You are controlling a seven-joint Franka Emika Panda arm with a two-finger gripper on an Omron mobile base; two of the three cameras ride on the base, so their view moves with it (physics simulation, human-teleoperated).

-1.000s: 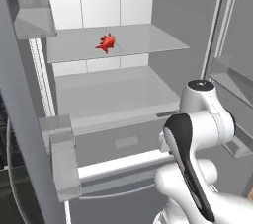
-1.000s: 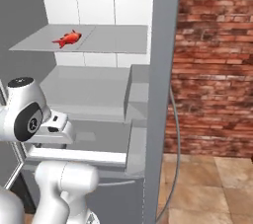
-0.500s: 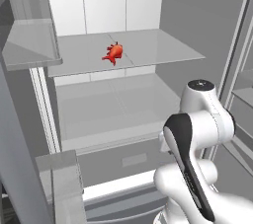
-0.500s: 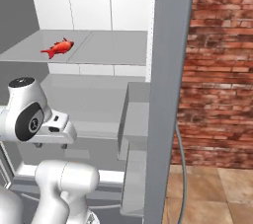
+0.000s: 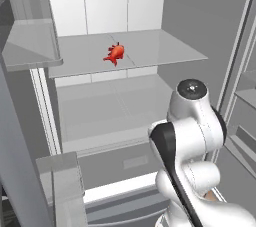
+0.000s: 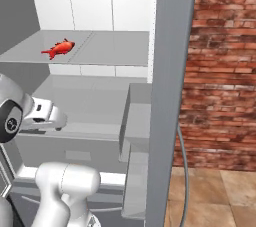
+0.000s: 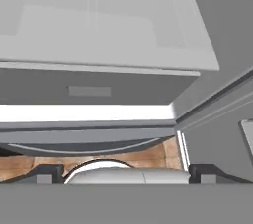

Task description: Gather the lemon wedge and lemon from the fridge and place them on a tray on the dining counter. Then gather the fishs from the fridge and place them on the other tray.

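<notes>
Left base view looks into the open fridge (image 5: 125,1), white inside with pale grey shelves. At about 11 o'clock from the frame's centre, one red-orange fish (image 5: 115,53) lies on the upper shelf (image 5: 165,51), near that shelf's middle, touching nothing else. A door bin (image 5: 30,36) juts in at 9 o'clock, and the white arm (image 5: 192,136) rises at 4 o'clock, well below and apart from the fish. Right base view shows the same fish (image 6: 60,47) at 10 o'clock on the upper shelf (image 6: 110,48), with the fridge's grey door edge (image 6: 170,96) standing upright at centre and a red brick wall (image 6: 225,71) at 3 o'clock; the arm's wrist (image 6: 42,113) sits at 8 o'clock, level with the lower shelf. Hand view faces a lower grey drawer front (image 7: 94,87) and the shelf above it, with wooden floor (image 7: 163,151) at 5 o'clock; the two dark fingertips (image 7: 47,172) stand at the far bottom corners, so the jaws are spread wide with nothing between them.
</notes>
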